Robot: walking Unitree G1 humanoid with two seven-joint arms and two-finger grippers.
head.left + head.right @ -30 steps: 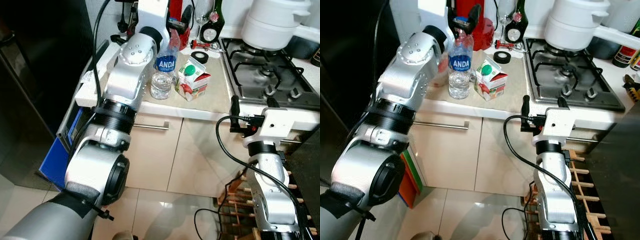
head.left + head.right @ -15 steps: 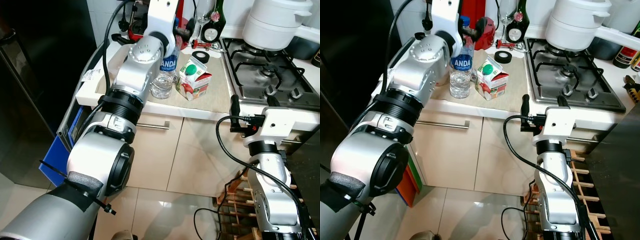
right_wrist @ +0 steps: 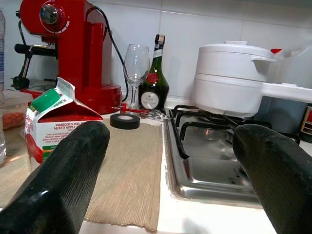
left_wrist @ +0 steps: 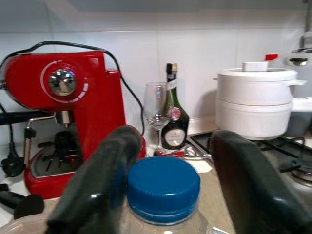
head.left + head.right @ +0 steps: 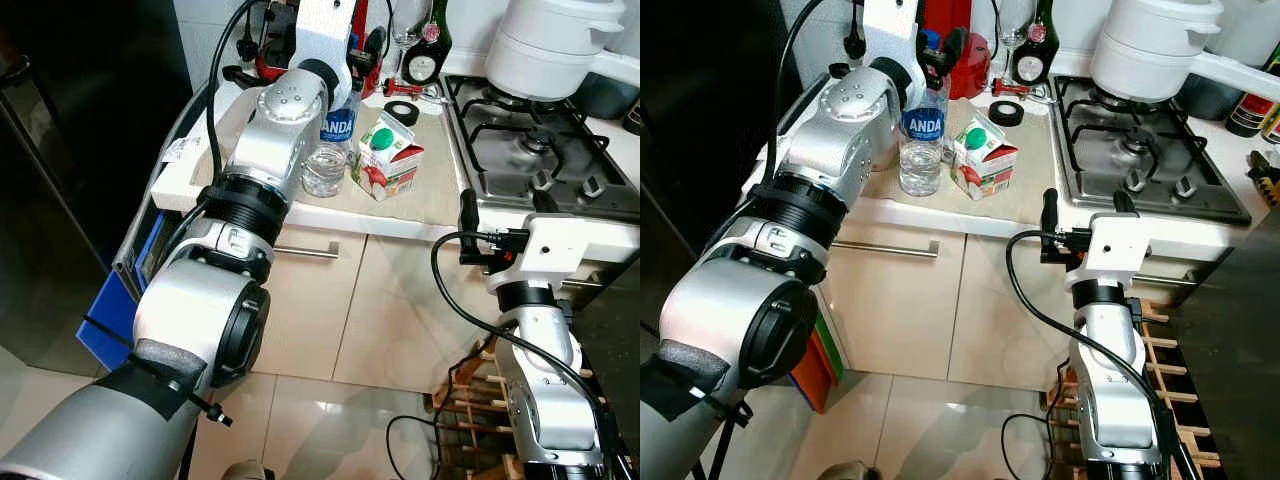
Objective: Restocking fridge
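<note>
A clear water bottle (image 5: 921, 150) with a blue cap (image 4: 163, 187) stands upright on the beige mat near the counter's front edge. My left gripper (image 5: 933, 50) is open at the bottle's top, with one black finger (image 4: 97, 190) close against the cap and the other finger (image 4: 248, 190) a little apart from it. A juice carton (image 5: 385, 158) with a green cap stands just right of the bottle. My right gripper (image 5: 505, 210) is open at the counter's front edge before the hob, with nothing between its fingers.
A red coffee machine (image 4: 73, 97), a wine glass (image 3: 135, 63), a dark bottle (image 3: 155, 78) and a black tape roll (image 5: 1004, 113) stand behind the mat. On the gas hob (image 5: 540, 140) sits a white pot (image 5: 1150, 45). The dark fridge (image 5: 70, 130) is at the left.
My left arm has reached further over the counter, and its fingers have come down on either side of the bottle cap. The right arm has not moved.
</note>
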